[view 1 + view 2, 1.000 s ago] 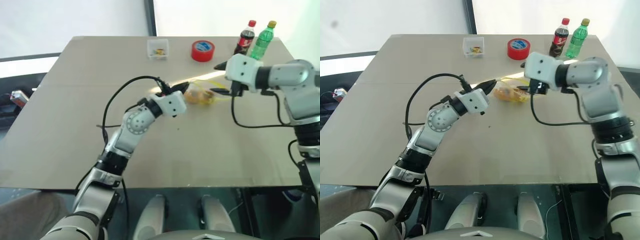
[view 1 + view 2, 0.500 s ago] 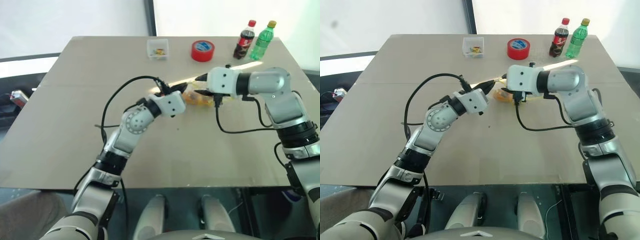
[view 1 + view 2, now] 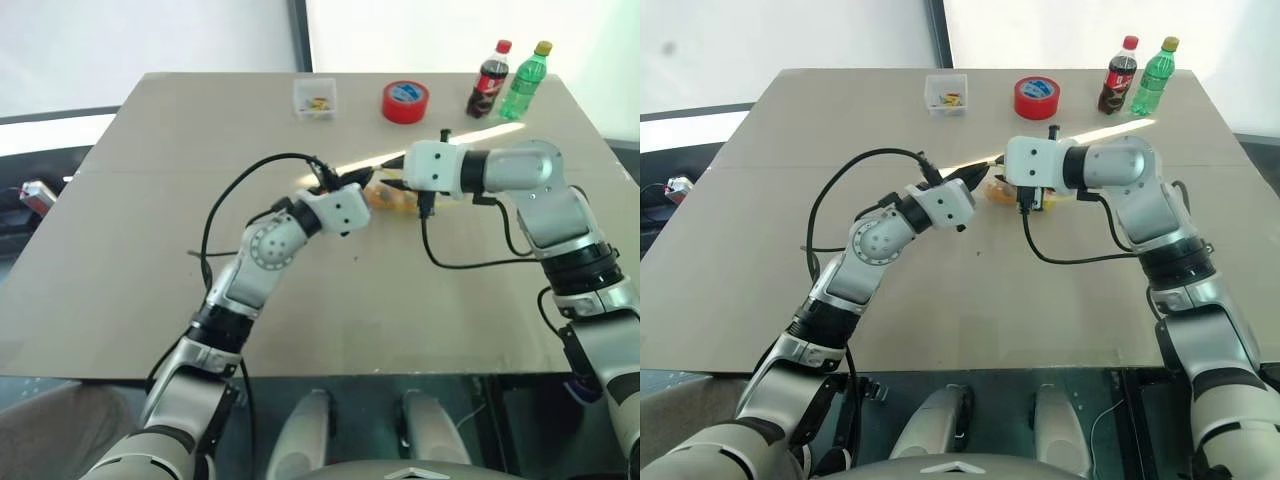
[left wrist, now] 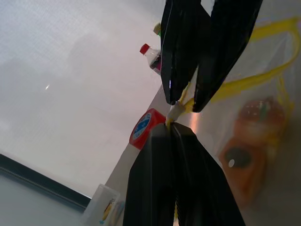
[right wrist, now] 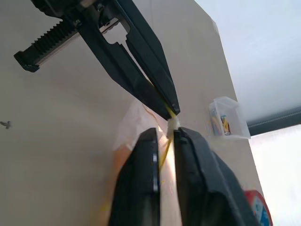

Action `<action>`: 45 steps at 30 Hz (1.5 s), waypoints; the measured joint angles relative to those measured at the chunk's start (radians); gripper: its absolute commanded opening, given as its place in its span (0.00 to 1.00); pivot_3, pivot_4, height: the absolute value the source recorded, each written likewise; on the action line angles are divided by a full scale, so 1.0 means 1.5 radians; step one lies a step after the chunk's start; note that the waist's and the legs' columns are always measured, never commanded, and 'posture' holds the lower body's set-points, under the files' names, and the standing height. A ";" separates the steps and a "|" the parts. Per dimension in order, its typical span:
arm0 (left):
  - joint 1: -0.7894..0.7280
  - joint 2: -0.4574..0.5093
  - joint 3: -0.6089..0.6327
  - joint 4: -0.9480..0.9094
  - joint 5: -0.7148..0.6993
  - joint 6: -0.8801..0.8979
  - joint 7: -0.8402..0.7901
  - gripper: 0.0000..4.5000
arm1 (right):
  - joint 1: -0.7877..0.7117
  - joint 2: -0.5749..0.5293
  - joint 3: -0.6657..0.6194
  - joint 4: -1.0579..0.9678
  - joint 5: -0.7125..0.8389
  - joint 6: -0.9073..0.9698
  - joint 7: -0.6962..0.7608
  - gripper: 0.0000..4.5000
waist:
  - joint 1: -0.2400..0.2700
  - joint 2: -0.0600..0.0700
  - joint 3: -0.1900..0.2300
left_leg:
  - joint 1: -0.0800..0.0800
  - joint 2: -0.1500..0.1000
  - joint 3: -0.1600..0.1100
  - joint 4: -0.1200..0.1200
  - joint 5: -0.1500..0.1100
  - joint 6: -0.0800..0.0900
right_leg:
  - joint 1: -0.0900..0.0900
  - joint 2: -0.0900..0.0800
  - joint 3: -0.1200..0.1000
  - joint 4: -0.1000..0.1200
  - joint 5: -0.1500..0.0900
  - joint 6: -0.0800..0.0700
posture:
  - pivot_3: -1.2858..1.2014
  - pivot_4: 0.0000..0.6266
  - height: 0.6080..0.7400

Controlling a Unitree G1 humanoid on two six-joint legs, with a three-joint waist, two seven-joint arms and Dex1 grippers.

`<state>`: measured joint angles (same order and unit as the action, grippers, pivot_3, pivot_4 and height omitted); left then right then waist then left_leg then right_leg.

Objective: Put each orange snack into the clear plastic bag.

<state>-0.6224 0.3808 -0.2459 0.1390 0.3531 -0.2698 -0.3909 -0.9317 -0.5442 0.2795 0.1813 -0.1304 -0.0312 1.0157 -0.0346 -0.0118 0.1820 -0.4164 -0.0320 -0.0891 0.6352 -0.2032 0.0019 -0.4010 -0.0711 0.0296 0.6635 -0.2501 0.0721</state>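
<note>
Left end effector now pinches the yellow zip strip (image 4: 181,107) of the clear plastic bag (image 3: 400,197), the right one closing on it, tip to tip. Right end effector (image 5: 165,134) has come in from the right over the last second and is still closing on the strip; left end effector (image 4: 170,128) stays clenched on it. Bag sits mid-tabletop (image 3: 120,250), lifted at the strip edge. Orange snacks (image 4: 249,146) visible inside the bag. Judgement: loading done, sealing or opening pull next.
</note>
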 measured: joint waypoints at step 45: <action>0.000 0.000 0.001 0.000 0.005 0.005 -0.001 0.00 | -0.016 0.013 0.010 0.043 -0.041 -0.038 -0.022 0.02 | 0.000 0.000 0.000 | 0.000 0.000 0.000 0.000 0.000 0.000 | 0.000 0.000 0.000 0.000 0.000 0.000 | 0.52 0.24 1.00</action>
<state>-0.6221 0.3806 -0.2451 0.1385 0.3611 -0.2627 -0.3930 -0.9562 -0.5248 0.2951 0.2458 -0.1917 -0.0882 0.9828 -0.0352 -0.0118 0.1820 -0.4163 -0.0321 -0.0891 0.6351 -0.2032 0.0019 -0.4011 -0.0710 0.0296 0.6638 -0.2501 0.0721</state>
